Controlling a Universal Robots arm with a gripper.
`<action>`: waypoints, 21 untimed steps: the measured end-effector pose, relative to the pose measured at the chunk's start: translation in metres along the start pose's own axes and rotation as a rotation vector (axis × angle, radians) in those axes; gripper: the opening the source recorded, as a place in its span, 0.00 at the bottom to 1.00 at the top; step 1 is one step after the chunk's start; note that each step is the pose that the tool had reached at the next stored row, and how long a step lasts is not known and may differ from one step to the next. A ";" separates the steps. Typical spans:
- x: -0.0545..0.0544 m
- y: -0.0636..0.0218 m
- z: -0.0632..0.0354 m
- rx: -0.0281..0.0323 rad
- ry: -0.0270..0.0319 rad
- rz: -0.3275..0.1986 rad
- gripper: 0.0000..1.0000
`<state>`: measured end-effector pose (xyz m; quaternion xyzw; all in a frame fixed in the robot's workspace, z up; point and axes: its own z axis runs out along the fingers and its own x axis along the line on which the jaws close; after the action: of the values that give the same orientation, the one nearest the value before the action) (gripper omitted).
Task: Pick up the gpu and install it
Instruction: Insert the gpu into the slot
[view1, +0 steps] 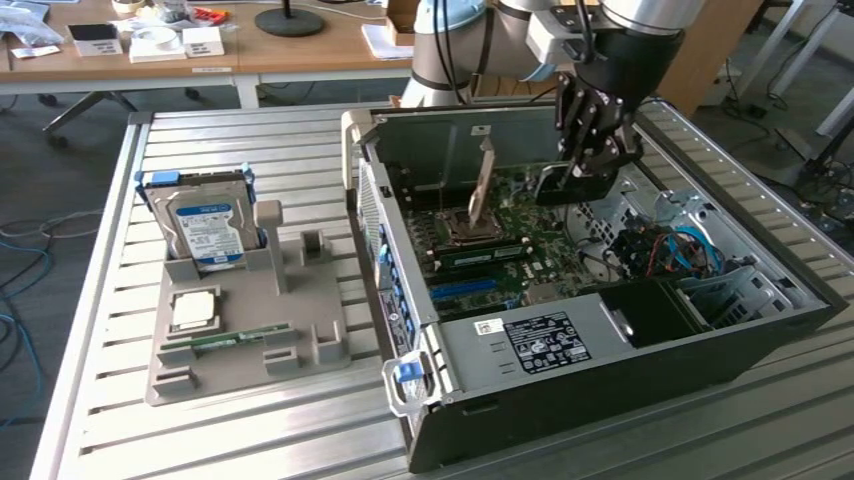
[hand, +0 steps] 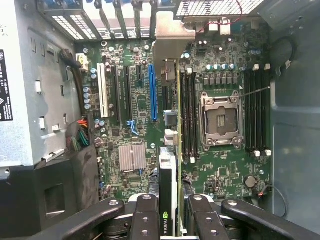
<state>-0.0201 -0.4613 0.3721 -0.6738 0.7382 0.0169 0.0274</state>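
Open computer case (view1: 641, 380) lying on the slatted worktop (view1: 267, 150). We see the claw (view1: 594, 165) pressed onto the gpu (view1: 561, 188), pinching it by its upper edge so that the card hangs on edge inside the case. From the wrist, the claw (hand: 172, 224) holds the gpu (hand: 168, 172) edge-on above the motherboard (hand: 225, 170). The card's metal bracket (hand: 172, 30) reaches toward the rear slot openings (hand: 120, 15). The card runs just beside the blue slot (hand: 152, 92), between it and the memory slots (hand: 190, 115). We cannot tell whether its contacts touch a socket, and we judge it not yet seated. To do the insertion well, we judge that the card's long edge should be held parallel to its socket and the bracket lined up with its rear opening. The push should be straight down and even along the card, since a tilt could jam the contacts or strain the board.
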 end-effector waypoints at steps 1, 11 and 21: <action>0.000 0.0001 0.0003 0.0000 0.0000 0.000 0.27; 0.000 0.0013 0.0013 0.0000 -0.0001 0.000 0.27; 0.001 0.0021 0.0059 0.0000 0.0001 0.000 0.27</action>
<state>-0.0222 -0.4614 0.3662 -0.6738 0.7382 0.0169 0.0273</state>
